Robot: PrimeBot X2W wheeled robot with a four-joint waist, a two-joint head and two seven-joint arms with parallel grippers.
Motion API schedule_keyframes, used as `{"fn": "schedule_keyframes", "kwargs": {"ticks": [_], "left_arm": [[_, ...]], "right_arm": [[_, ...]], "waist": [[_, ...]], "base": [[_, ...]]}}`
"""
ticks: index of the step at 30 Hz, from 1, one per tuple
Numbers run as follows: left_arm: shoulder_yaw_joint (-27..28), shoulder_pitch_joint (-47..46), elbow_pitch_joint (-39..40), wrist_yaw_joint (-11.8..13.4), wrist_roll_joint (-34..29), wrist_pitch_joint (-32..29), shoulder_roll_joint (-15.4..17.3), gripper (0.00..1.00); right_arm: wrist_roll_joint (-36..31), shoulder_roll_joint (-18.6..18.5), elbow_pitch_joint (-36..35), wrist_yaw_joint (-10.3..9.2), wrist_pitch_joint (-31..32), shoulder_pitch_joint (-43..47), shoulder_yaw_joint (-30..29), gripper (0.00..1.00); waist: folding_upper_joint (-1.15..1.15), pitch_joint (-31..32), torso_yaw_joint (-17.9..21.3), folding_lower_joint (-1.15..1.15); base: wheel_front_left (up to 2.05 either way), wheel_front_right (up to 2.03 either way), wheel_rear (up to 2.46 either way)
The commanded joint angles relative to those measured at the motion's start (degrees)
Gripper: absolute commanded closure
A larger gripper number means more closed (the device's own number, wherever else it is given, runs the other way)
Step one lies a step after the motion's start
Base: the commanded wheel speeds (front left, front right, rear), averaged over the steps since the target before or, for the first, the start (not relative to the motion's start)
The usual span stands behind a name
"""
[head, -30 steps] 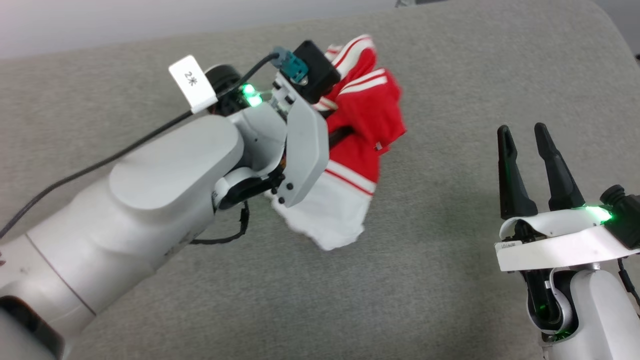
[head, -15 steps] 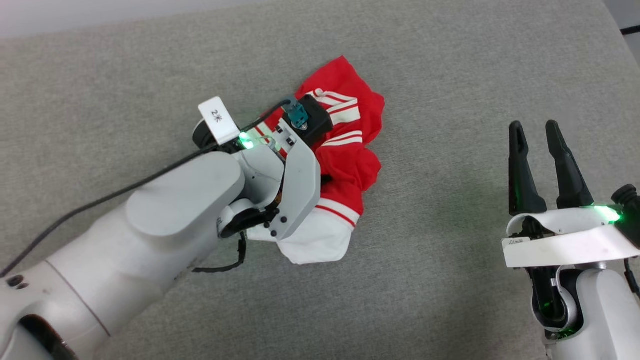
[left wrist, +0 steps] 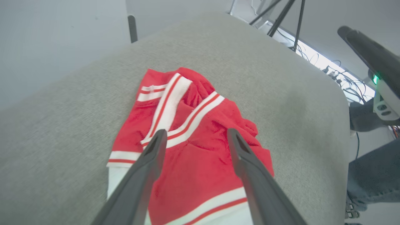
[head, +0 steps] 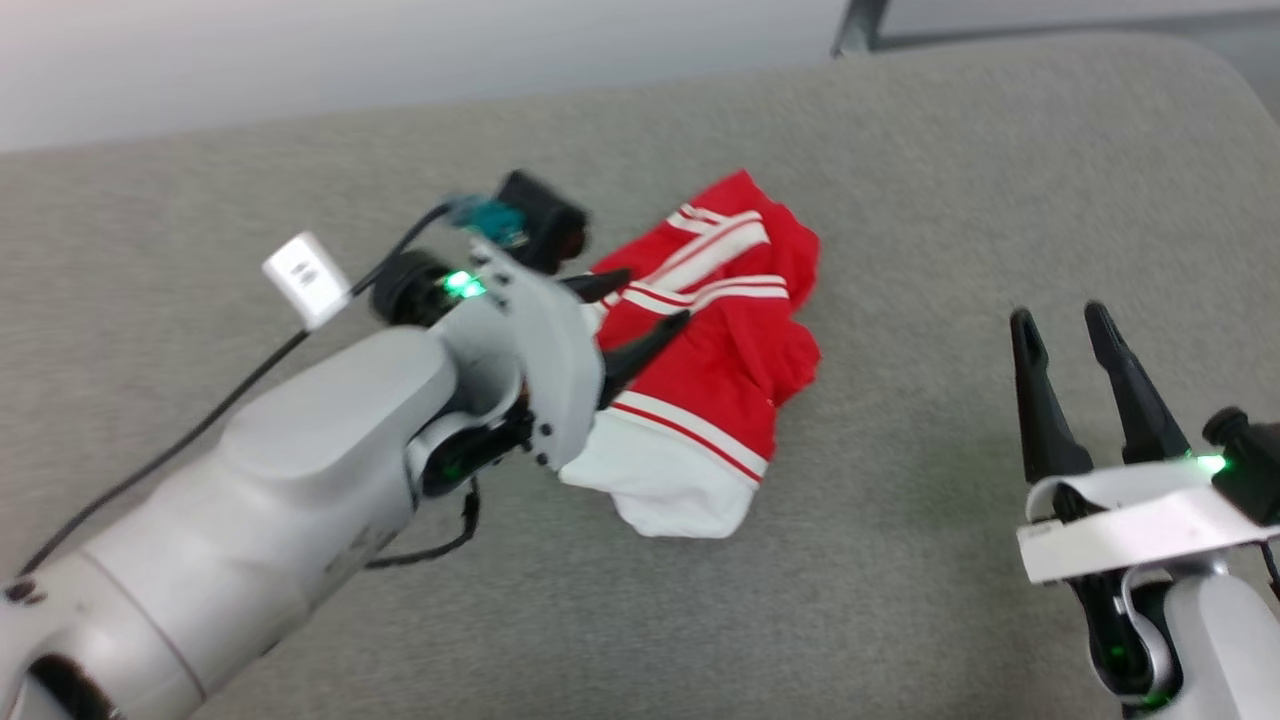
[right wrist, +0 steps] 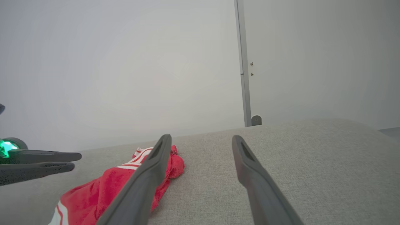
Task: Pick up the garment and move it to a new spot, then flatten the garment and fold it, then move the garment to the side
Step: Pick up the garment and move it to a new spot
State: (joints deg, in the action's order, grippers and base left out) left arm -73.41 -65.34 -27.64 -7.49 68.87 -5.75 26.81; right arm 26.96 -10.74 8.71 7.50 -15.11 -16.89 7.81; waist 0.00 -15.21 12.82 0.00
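The garment (head: 715, 370) lies crumpled in a heap on the grey cushioned surface (head: 900, 200), red with white-and-red striped trim and a white sleeve at its near end; no number shows. My left gripper (head: 650, 300) hovers open just over its left edge, with nothing between the fingers. From the left wrist view the garment (left wrist: 193, 147) spreads below the open left gripper (left wrist: 195, 134). My right gripper (head: 1060, 320) stands open well to the right, apart from the cloth. The right wrist view has the garment (right wrist: 103, 187) at lower left and the open right gripper (right wrist: 201, 139).
The grey surface's far edge meets a pale wall (head: 400, 50). A metal post (right wrist: 243, 62) rises behind the surface. Past the surface's right edge, the left wrist view shows cables on the floor (left wrist: 337, 72) and a person's trouser leg (left wrist: 372, 175).
My left gripper has let go of the garment, which now lies on the surface, and drawn back to the left, open. The head camera has shifted. The right gripper has kept its pose.
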Motion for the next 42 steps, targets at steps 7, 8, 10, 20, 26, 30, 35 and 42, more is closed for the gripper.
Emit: {"fn": "schedule_keyframes", "kwargs": {"ticks": [7, 8, 10, 20, 26, 30, 35, 42], "left_arm": [[0.4, 8.8, -3.0, 0.0, 5.7, 10.3, 2.4, 0.0], [0.6, 10.3, -3.6, 0.0, 6.7, 11.7, 2.5, 0.0], [0.9, 13.5, -4.5, 0.0, 8.7, 14.6, 3.0, 0.0], [9.2, 27.3, -9.5, 0.0, 10.4, 21.0, 6.4, 0.0], [23.9, 36.6, -8.9, 0.2, 1.4, 20.9, 6.6, 0.0], [33.6, 43.5, -5.9, 1.8, -6.2, 20.9, 6.3, 0.0], [46.1, 51.3, 1.4, 4.1, -16.1, 20.9, 4.9, 0.0], [60.3, 60.0, 13.0, 5.5, -30.0, 20.9, 0.9, 0.0]], "right_arm": [[0.0, -3.1, 2.2, -0.02, 0.0, 4.2, -0.1, 0.0], [0.0, -3.5, 2.5, -0.02, 0.0, 4.8, -0.2, 0.0], [-0.4, -4.4, 3.1, -0.02, 0.1, 5.9, -0.5, 0.0], [-0.1, -7.9, 4.3, -0.02, 1.8, 12.7, -4.2, 0.0], [0.0, -9.3, 4.4, -0.02, 2.9, 15.7, -6.2, 0.0], [0.1, -9.8, 4.1, -0.02, 3.5, 17.1, -7.1, 0.0], [0.2, -10.0, 3.4, -0.02, 4.2, 17.3, -8.0, 0.0], [0.6, -8.7, 3.0, -0.02, 3.5, 17.1, -9.7, 0.0]], "waist": [[0.0, 7.8, -8.7, 0.0], [0.0, 8.2, -9.4, 0.0], [0.0, 8.9, -10.8, 0.0], [0.0, 11.5, -15.2, 0.0], [0.0, 12.7, -16.4, 0.0], [0.0, 13.9, -16.6, 0.0], [0.0, 14.3, -16.2, 0.0], [0.0, 14.5, -15.4, 0.0]], "base": [[0.0, 0.0, 0.0], [0.0, 0.0, 0.0], [0.0, 0.0, 0.0], [0.0, 0.0, 0.0], [0.0, 0.0, 0.0], [0.0, 0.0, 0.0], [0.0, 0.0, 0.0], [0.0, 0.0, 0.0]]}}
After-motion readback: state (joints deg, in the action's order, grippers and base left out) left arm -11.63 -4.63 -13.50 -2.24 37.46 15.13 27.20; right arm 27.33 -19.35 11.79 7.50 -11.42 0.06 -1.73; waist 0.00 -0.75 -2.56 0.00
